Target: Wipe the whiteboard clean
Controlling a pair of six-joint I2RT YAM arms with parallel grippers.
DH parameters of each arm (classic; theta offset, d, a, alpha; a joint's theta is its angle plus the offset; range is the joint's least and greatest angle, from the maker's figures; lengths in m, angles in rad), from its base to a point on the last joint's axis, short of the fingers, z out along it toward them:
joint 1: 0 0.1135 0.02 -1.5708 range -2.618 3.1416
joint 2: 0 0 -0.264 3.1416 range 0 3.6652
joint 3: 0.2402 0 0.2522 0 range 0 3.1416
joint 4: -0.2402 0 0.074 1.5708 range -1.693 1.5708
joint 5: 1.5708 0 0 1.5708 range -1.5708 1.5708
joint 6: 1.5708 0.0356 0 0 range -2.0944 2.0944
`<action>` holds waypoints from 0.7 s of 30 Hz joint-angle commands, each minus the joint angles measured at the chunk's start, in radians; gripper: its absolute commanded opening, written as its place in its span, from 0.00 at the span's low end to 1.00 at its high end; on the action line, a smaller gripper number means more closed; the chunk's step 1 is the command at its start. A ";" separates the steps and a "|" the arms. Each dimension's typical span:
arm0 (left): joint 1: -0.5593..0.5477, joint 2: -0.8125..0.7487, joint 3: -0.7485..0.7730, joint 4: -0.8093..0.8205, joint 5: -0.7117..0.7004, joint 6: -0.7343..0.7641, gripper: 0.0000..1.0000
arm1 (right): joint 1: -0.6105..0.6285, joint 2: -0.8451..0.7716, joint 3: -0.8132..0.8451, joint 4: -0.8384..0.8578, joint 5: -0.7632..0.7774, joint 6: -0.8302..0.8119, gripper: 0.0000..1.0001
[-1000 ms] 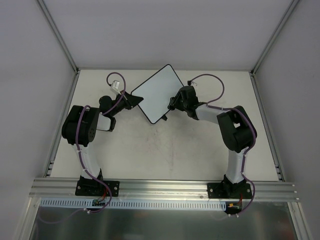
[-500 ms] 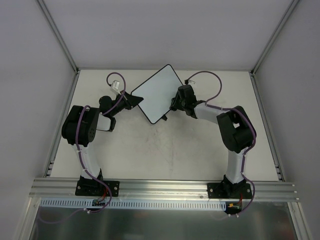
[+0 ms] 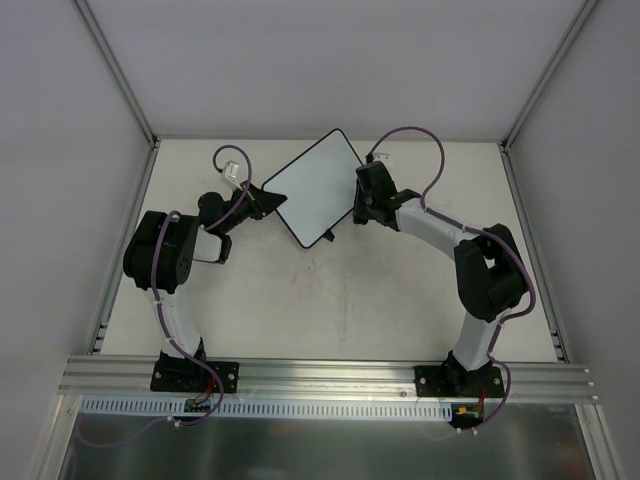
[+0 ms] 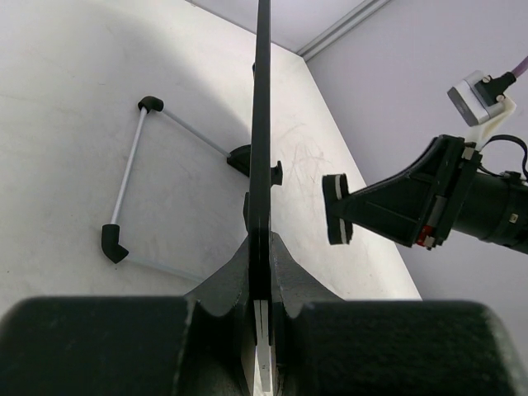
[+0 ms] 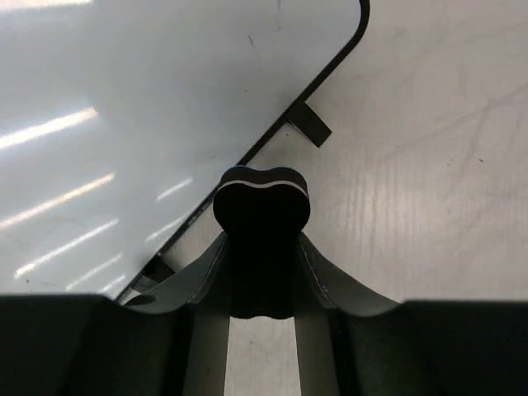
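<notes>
The whiteboard stands tilted on its edge at the back middle of the table, its white face toward the right arm. My left gripper is shut on its left rim, and in the left wrist view the board runs edge-on out of the closed left gripper. My right gripper is at the board's right edge, shut on a small black eraser. The eraser's pad faces the board with a small gap. The face shows only a tiny dark fleck.
A thin wire stand with black ends juts from the board's back onto the table. A little black foot sticks out at the board's lower rim. Grey walls and aluminium posts enclose the table.
The right arm has drawn away to the right, carrying the eraser a little away from the board's face. The left gripper and the board have stayed still.
</notes>
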 commanded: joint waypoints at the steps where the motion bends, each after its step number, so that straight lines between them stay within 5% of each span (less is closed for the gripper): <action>1: -0.001 -0.020 -0.019 0.346 0.052 0.045 0.00 | 0.002 -0.068 0.027 -0.176 0.040 -0.076 0.00; 6: 0.002 -0.017 -0.020 0.346 0.051 0.039 0.00 | -0.003 -0.102 -0.052 -0.293 0.030 -0.089 0.00; 21: 0.004 -0.028 -0.032 0.346 0.054 0.038 0.00 | -0.052 -0.290 -0.355 -0.246 -0.121 -0.080 0.02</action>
